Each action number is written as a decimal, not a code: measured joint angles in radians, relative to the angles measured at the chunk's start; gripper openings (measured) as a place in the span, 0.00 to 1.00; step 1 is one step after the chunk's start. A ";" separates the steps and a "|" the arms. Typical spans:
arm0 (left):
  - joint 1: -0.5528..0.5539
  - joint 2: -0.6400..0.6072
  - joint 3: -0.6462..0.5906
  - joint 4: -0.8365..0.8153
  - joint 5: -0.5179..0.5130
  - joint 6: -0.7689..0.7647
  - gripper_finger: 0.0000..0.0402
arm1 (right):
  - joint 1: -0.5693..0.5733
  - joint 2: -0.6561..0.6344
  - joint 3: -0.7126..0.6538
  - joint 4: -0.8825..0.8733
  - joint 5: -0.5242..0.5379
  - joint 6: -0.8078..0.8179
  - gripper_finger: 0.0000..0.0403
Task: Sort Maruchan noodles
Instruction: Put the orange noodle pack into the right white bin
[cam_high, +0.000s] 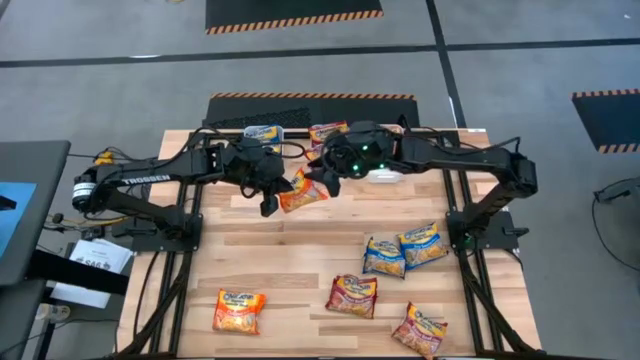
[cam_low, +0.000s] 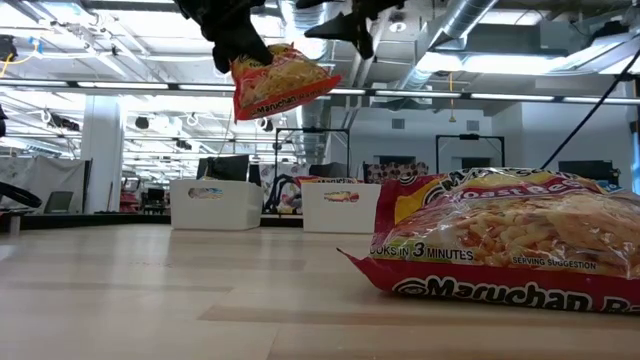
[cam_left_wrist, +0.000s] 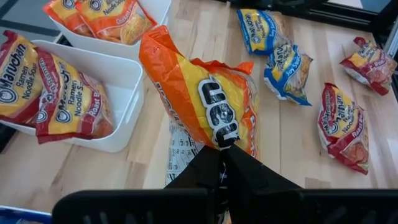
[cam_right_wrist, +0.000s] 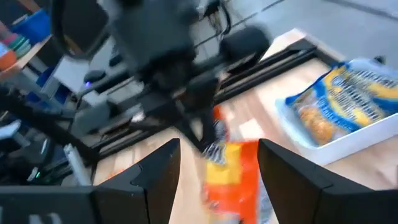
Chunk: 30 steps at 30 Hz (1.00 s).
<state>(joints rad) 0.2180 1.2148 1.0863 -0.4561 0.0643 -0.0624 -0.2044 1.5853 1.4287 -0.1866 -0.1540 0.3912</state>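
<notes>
We saw the left claw (cam_high: 272, 192) pinched shut on one edge of an orange packet (cam_high: 303, 191), holding it in the air well above the wooden surface (cam_high: 290, 262); from the low camera the packet (cam_low: 279, 82) hung tilted near the ceiling lights, clear of everything below. The right claw (cam_high: 325, 183) sat just beside it with its fingers (cam_right_wrist: 155, 168) spread wide, the orange packet (cam_right_wrist: 229, 176) lying between them but not gripped — the fingers stood apart from its sides. Under the raised packet stood the white bins: one (cam_left_wrist: 118, 74) held maroon packets (cam_left_wrist: 65, 96), the next (cam_left_wrist: 158, 9) orange ones (cam_left_wrist: 112, 15), and a third (cam_right_wrist: 348, 134), seen from the right wrist, held a blue packet (cam_right_wrist: 345, 102). The rest of the noodles lay loose on the surface: two blue packets (cam_high: 405, 248) side by side near the right arm's base, a maroon one (cam_high: 352, 295) closer to the front, another maroon one (cam_high: 420, 330) at the front edge, and an orange one (cam_high: 238, 310) well apart at the front left. One maroon packet (cam_low: 510, 240) lay flat right before the low camera.
</notes>
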 joint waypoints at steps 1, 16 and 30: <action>0.000 0.000 0.000 0.001 0.000 0.000 0.00 | -0.005 0.000 0.000 0.001 0.001 -0.001 0.60; 0.000 -0.001 -0.001 0.081 -0.001 0.017 0.00 | -0.017 0.058 -0.001 0.002 -0.059 0.000 0.60; -0.001 -0.001 -0.001 0.062 -0.001 0.017 0.00 | -0.066 0.034 -0.002 -0.029 -0.057 0.024 0.60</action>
<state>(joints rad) 0.2173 1.2140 1.0855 -0.3943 0.0635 -0.0452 -0.2706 1.6188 1.4271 -0.2154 -0.2111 0.4154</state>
